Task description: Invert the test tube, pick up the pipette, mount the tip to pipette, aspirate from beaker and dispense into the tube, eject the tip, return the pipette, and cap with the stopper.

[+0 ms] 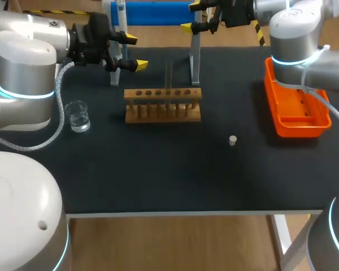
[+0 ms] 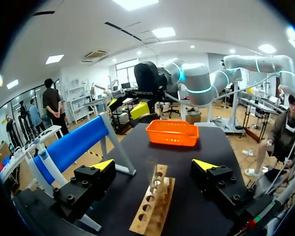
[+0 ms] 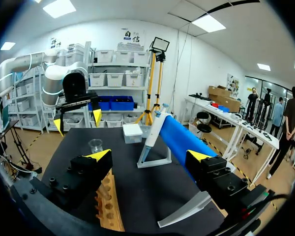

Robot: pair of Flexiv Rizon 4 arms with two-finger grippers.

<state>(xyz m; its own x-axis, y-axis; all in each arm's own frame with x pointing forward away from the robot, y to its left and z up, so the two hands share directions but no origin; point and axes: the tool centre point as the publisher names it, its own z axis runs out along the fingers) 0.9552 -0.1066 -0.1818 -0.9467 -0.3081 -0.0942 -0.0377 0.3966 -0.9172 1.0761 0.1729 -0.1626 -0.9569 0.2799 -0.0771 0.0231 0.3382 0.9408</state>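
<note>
Head view: nothing is picked up, so I read this as step one, flipping the test tube (image 1: 169,76), which stands in a middle hole of the wooden rack (image 1: 163,105). Left gripper (image 1: 135,52) hangs wide open and empty beyond the rack's left end. Right gripper (image 1: 191,16), also wide open and empty, sits at the far edge by the pipette stand (image 1: 195,56). Beaker (image 1: 78,116) is left of the rack, stopper (image 1: 233,140) lies alone on the surface (image 1: 158,175) nearer the front, orange tray (image 1: 296,110) is at the right. Left wrist view: the rack runs lengthwise straight ahead between the open fingers, with the tube faint part-way along it, so the left arm looks better placed for the job. Suggest: centre on the glass above the rack top, close gently on the exposed upper part, and lift straight up until clear of the hole before rotating, else it levers against the wood. Glass is probably slick, so light squeeze, slow turn. Right wrist view: pipette (image 3: 152,132) leans on the stand beside the blue bar (image 3: 183,141), ahead of the open, empty fingers. The rack sits under one finger, with the beaker beyond it. Best to leave this arm clear of the rack, ready for the pipette pick.
</note>
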